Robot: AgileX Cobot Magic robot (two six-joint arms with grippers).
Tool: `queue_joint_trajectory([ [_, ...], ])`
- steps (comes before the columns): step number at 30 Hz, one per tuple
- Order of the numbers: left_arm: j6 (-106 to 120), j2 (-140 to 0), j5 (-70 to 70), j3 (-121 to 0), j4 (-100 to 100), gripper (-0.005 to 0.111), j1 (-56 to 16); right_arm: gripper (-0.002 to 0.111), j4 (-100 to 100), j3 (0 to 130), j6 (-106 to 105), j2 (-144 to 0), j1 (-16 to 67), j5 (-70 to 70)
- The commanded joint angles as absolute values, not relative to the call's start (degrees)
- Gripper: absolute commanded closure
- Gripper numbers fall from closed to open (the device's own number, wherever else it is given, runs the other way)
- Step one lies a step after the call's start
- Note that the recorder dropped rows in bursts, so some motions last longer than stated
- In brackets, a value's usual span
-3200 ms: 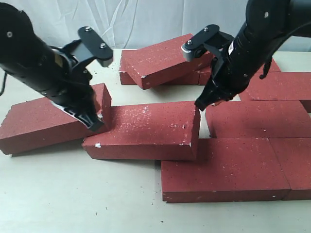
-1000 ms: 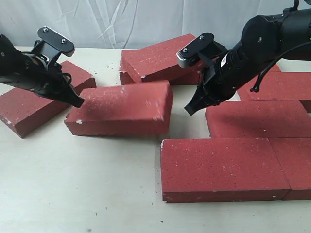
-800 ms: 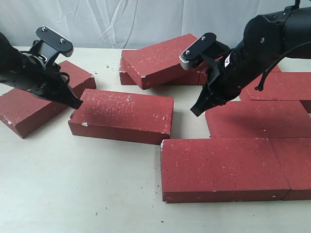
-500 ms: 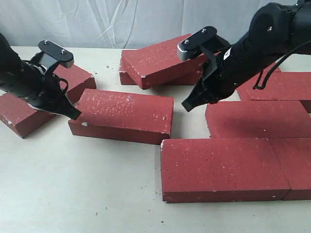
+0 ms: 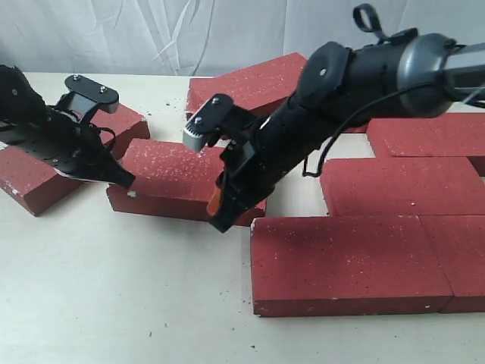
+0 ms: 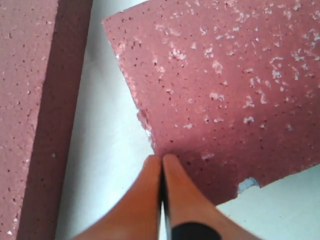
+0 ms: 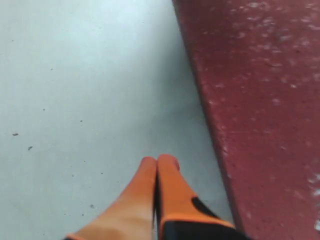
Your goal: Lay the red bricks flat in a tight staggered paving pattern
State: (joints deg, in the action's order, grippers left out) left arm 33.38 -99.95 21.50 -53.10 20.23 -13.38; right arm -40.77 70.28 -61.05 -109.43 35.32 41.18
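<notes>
A loose red brick (image 5: pixel 170 174) lies flat left of centre, slightly skewed, a gap away from the laid bricks. My left gripper (image 5: pixel 123 180) is shut, its tip against that brick's left end; in the left wrist view the closed fingers (image 6: pixel 161 160) touch the brick's chipped edge (image 6: pixel 225 85). My right gripper (image 5: pixel 216 221) is shut and reaches across, tip down at the brick's front edge near its right corner. In the right wrist view the closed gripper (image 7: pixel 157 161) hovers over the table beside the brick's side (image 7: pixel 265 100).
Laid bricks form rows at the right: a front brick (image 5: pixel 348 262), one behind it (image 5: pixel 402 186), another further back (image 5: pixel 432 136). A brick (image 5: pixel 242 83) leans on others at the back. Another brick (image 5: pixel 30 178) lies angled at far left, also (image 6: pixel 30 100).
The loose brick was set down flat and has stayed put since. My right arm swung left from beside the laid rows to the loose brick's front edge. The left gripper moved down and across.
</notes>
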Motion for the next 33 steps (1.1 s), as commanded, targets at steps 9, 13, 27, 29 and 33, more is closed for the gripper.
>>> queue_joint_trajectory([
  [9,32.97,-96.54,24.39,-54.11,18.56,0.107,-11.93,0.109,-34.17,77.51,-55.91,-118.86,39.46,43.03],
  [13,32.0,-97.29,24.23,-54.11,19.24,0.107,-8.84,0.109,-28.12,77.51,-49.54,-118.86,39.46,38.64],
  [27,32.28,-104.67,22.31,-56.07,21.31,0.107,-10.07,0.109,-14.37,77.51,-42.22,-118.86,39.35,38.29],
  [29,32.37,-104.67,22.09,-56.1,21.48,0.107,-11.1,0.109,-13.19,77.51,-41.54,-118.86,39.35,38.16],
  [33,35.16,-104.67,21.45,-56.1,24.03,0.107,-11.69,0.109,-9.2,77.51,-38.07,-118.86,39.35,36.65],
])
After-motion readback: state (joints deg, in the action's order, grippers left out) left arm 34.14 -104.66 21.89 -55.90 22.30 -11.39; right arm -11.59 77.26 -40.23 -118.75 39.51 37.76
